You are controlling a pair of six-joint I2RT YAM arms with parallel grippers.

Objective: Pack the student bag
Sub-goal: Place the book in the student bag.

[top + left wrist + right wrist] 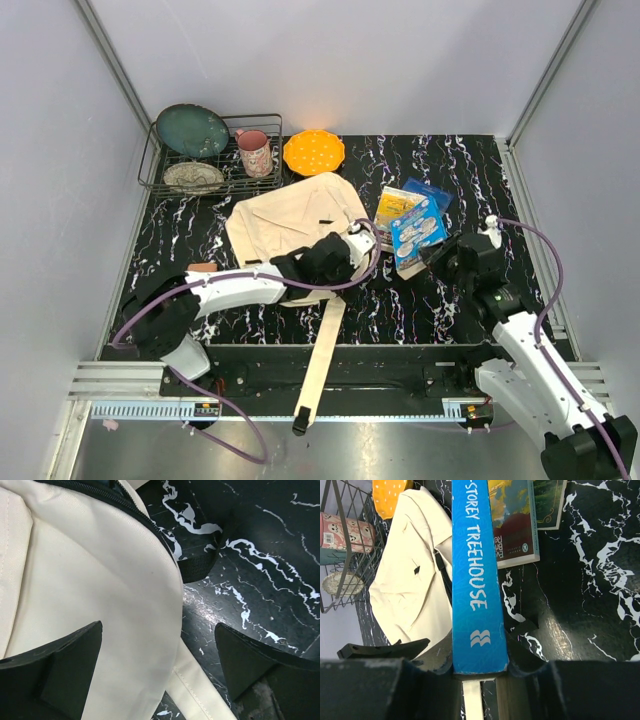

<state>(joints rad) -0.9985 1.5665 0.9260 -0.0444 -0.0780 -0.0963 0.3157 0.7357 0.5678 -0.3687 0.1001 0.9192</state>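
Cream canvas student bag (285,215) lies flat mid-table, long axis slanting near-left to far-right, strap (322,360) dangling off the near edge. Dish rack (150,168) sits behind it and books (392,205) are to its right.

Left wrist: my left gripper (159,645) is spread wide over the bag's zippered edge.

Right wrist: my right gripper (479,666) is clamping a blue Treehouse book (475,580), and the bag is off to the left.

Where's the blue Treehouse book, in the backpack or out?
Out: the Treehouse book sits clamped in the right tool, beside the backpack.
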